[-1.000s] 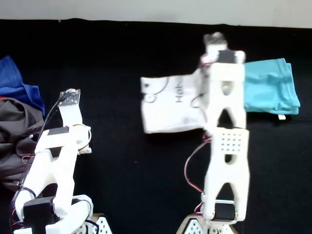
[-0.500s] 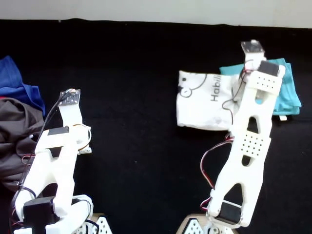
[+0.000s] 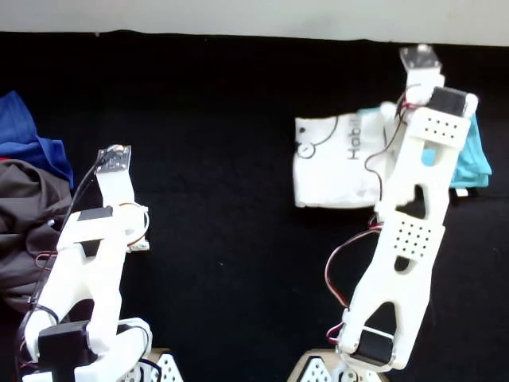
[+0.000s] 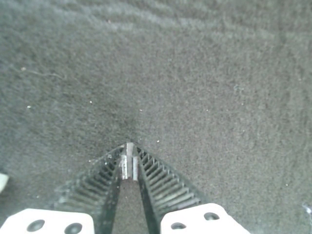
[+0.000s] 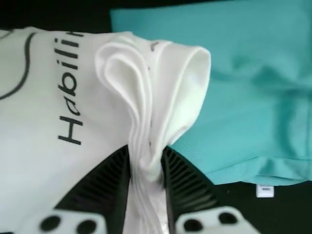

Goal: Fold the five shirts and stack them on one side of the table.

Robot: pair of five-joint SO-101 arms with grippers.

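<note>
A folded white shirt (image 3: 338, 163) with dark print lies at the table's right, its right edge overlapping a folded teal shirt (image 3: 471, 151). My right gripper (image 5: 146, 168) is shut on a bunched fold of the white shirt (image 5: 53, 122), above the teal shirt (image 5: 243, 83). The right arm (image 3: 413, 207) covers part of both shirts. At the left, my left gripper (image 4: 128, 161) is shut on nothing, low over the black cloth. A blue shirt (image 3: 24, 131) and a dark grey shirt (image 3: 24, 215) lie crumpled at the left edge.
Black cloth (image 3: 223, 207) covers the table; its middle between the arms is bare. A pale wall (image 3: 238, 16) runs behind the far edge. The left arm (image 3: 95, 247) stands near the crumpled pile.
The right arm swung right with the white shirt, dragging it from the table's middle onto the teal shirt's edge. The left arm stayed still.
</note>
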